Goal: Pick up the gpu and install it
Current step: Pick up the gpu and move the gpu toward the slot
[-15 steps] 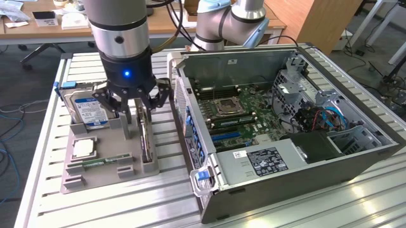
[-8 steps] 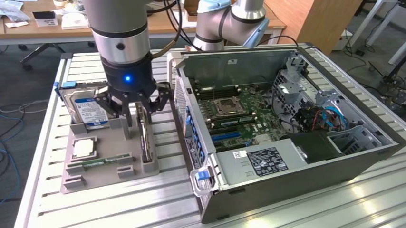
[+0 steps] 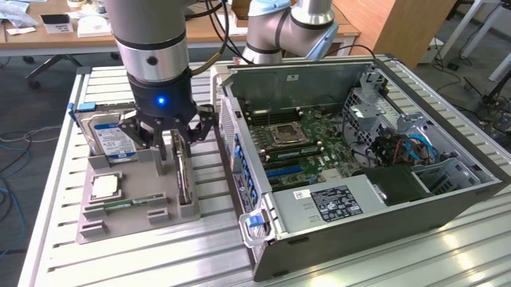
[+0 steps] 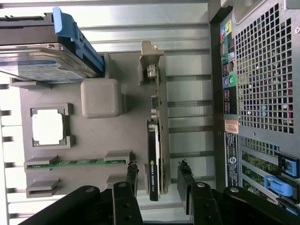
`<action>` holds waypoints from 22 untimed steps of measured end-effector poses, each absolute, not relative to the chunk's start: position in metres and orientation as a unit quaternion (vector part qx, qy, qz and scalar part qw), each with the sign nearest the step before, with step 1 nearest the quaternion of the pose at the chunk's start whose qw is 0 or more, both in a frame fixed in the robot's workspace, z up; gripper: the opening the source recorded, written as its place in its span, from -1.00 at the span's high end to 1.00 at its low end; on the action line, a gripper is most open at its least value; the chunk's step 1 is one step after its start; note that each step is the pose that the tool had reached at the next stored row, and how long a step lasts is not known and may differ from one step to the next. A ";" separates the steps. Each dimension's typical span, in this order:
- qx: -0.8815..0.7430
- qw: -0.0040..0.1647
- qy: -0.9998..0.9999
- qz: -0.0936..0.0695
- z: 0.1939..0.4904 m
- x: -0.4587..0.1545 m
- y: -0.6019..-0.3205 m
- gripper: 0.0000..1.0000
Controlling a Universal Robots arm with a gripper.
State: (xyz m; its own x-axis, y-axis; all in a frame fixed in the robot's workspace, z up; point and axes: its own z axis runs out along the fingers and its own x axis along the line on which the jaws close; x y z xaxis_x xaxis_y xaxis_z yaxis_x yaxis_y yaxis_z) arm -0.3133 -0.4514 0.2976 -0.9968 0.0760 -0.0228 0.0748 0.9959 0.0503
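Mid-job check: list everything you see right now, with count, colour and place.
gpu: one, green board with black cooler, on edge in the tray
hard drive: one, silver with blue-white label, in the tray
processor chip: one, silver, flat in the tray
memory stick: one, green, on edge in the tray
tray: one, grey, exterior view's left
computer case: one, dark grey, open, exterior view's right
table: one, silver, slatted, under everything
arm: one, grey, above the tray
gripper: one, black, open, astride the gpu

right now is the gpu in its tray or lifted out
In the tray: the gpu stands on edge in a slot of the grey tray; the open gripper straddles it with a gap either side.
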 end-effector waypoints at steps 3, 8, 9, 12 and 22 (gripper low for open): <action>0.038 0.013 0.999 0.025 0.295 -0.313 -0.451 0.05; 0.038 0.012 0.999 0.025 0.287 -0.313 -0.451 0.05; 0.038 0.012 0.999 0.025 0.286 -0.313 -0.451 0.05; 0.038 0.012 0.999 0.025 0.285 -0.313 -0.451 0.05; 0.038 0.012 0.999 0.025 0.277 -0.313 -0.451 0.05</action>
State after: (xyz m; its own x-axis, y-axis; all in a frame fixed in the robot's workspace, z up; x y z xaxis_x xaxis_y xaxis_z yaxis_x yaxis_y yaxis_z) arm -0.3133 -0.4514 0.2765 -0.9968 0.0760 -0.0229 0.0748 0.9959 0.0508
